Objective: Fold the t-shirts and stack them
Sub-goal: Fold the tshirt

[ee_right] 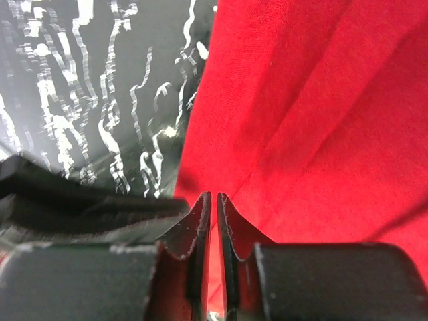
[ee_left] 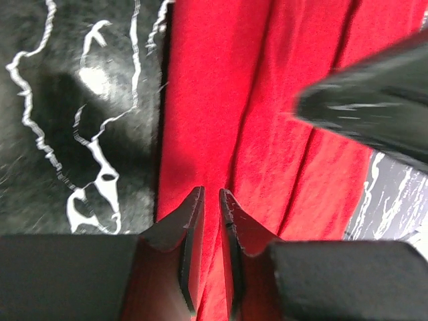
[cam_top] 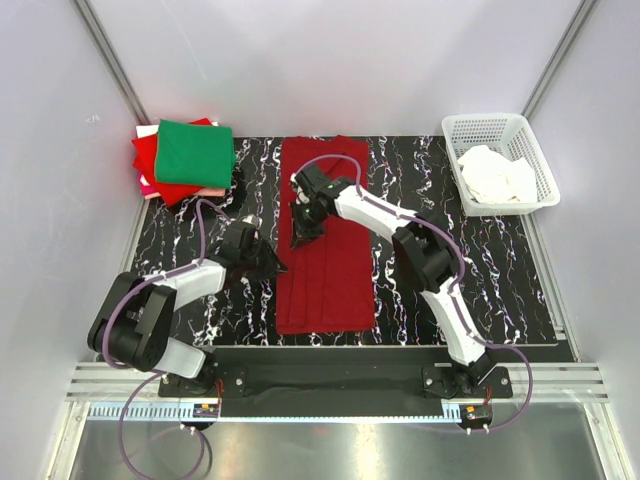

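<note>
A dark crimson t-shirt [cam_top: 330, 255], folded into a long strip, lies down the middle of the black marbled mat [cam_top: 470, 270]. My left gripper [cam_top: 274, 264] is at the strip's left edge, its jaws nearly together with nothing between them. My right gripper [cam_top: 304, 234] is a little farther up the same edge, its jaws nearly together and empty too. A stack of folded t-shirts sits at the back left, with a green one [cam_top: 195, 152] on top and a bright red one [cam_top: 150, 160] under it.
A white lattice basket [cam_top: 480, 128] holding white cloth [cam_top: 497, 176] stands at the back right. The right gripper's finger [ee_left: 374, 100] crosses the left wrist view close by. Grey walls close in the mat on three sides.
</note>
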Robot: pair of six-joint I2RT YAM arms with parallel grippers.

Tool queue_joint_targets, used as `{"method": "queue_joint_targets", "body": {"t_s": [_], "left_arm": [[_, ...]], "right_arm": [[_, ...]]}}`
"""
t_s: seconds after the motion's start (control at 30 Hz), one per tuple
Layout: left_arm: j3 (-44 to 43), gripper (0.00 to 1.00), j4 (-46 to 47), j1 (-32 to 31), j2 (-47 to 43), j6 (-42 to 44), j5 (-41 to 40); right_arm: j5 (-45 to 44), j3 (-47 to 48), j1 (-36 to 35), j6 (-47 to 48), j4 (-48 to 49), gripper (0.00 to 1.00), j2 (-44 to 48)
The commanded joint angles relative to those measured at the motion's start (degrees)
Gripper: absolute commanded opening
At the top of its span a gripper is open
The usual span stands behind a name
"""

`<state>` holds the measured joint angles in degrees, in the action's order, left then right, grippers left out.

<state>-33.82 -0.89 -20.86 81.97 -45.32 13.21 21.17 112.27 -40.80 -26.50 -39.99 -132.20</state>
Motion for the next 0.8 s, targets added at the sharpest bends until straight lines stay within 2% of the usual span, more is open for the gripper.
{"method": "queue_joint_targets", "body": {"t_s": [0.0,0.17,0.33,0.77], "left_arm": [[-0.4,0.19,7.0,-0.6,-0.1,-0.4,1.9],[-1.2,0.19,5.8,-0.8,0.6,0.9,0.1],[-0.5,0.17,7.7,-0.8,5.5,1.0,0.3],[0.3,0.14,6.7,-0.8,7.7,1.2,-0.6]], "right_arm": [[1.2,4.1,-1.7,-0.4,-0.9,0.13,-3.2],[0.7,5.9,-1.7,-0.4,-1.1,0.12,-6.3],[-2.4,5.4,-1.7,0.6,-3.2,0.12,-7.5],[-6.9,-2.8,0.4,4.4,-5.7,0.13,0.2]]}}
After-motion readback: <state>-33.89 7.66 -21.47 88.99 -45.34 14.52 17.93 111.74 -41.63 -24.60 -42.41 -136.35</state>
